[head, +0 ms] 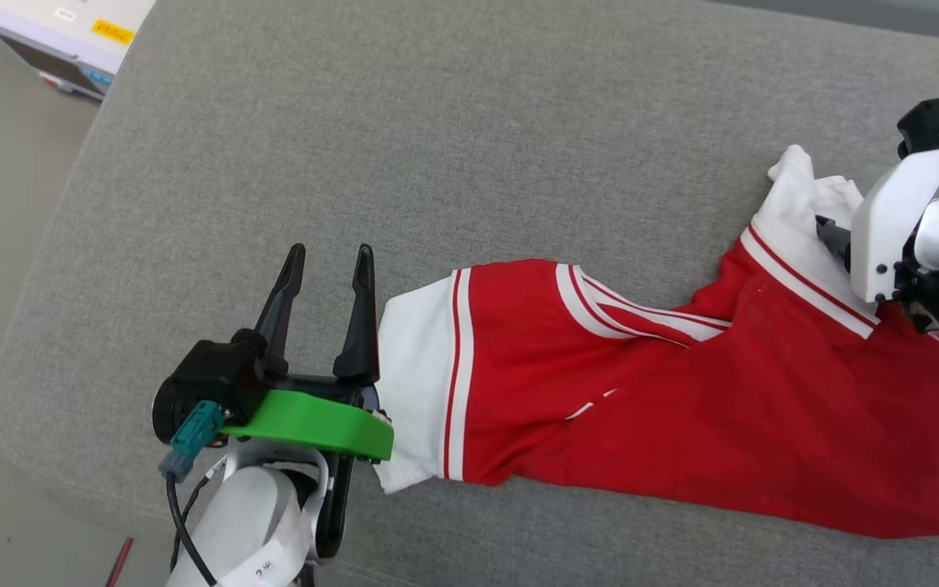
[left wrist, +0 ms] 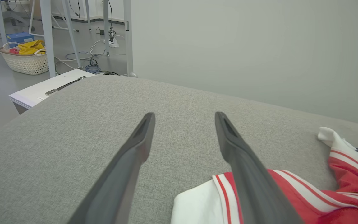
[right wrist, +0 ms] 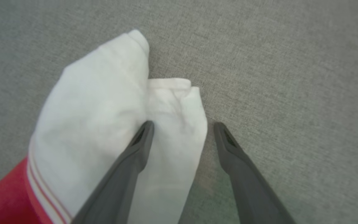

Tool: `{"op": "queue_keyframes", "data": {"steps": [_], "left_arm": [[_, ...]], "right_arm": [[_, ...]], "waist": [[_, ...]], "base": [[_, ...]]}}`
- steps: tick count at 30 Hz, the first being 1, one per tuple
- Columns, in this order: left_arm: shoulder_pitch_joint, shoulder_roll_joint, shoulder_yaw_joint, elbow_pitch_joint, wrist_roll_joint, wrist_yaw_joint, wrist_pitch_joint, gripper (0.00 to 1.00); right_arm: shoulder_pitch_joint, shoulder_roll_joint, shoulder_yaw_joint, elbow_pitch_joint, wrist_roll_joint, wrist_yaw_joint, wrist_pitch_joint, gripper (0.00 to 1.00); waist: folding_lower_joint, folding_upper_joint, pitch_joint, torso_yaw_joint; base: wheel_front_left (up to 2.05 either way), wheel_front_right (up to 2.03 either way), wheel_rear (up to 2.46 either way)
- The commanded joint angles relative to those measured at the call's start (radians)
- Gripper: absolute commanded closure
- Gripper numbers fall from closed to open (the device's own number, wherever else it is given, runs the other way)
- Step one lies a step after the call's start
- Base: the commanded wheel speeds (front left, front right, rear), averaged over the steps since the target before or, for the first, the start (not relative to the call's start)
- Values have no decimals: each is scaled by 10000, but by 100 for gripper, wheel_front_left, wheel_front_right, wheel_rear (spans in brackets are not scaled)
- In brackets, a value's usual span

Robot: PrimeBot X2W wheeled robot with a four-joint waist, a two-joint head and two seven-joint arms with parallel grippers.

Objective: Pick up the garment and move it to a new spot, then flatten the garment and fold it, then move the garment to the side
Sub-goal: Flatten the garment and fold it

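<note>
The shirt [head: 681,391] lies rumpled on the cushion's [head: 437,122] right half; open cushion runs left to its edge. Both stand wide open: left gripper [head: 332,249] beside one sleeve [head: 412,383], right gripper [right wrist: 183,124] astride the other. The left wrist view adds a basket [left wrist: 26,63].

the shirt [head: 681,391] runs off the head view's right edge, and the right arm's white wrist [head: 893,220] covers part of it. in that view the wrist also hides most of the fingers of the right gripper [right wrist: 182,124]. the right wrist view is soft, and the shirt's red cloth is cut off at its lower left corner. the white box [head: 62,41] is cropped at the top left, and its yellow label [head: 113,31] is too small to read.
</note>
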Motion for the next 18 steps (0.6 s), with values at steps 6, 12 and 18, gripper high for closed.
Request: {"op": "queue_keyframes", "data": {"steps": [6,12,18], "left_arm": [[-139,-364,377,339,366,-380,-56,0],[-66,-537,632,564,566,-597,-56,0],[20,-613,794,842,664,-782,-56,0]], "right_arm": [[205,-122,1417,919,1081,-7,1967,21],[187,-269,1971,810,1743,-7,2460,100],[-206,-678,1483,667,2113,-7,1591,100]], "waist": [[-1,0,371,334],[-1,0,294,286],[-1,0,-76,104]], "base": [[0,0,0],[0,0,0],[0,0,0]]}}
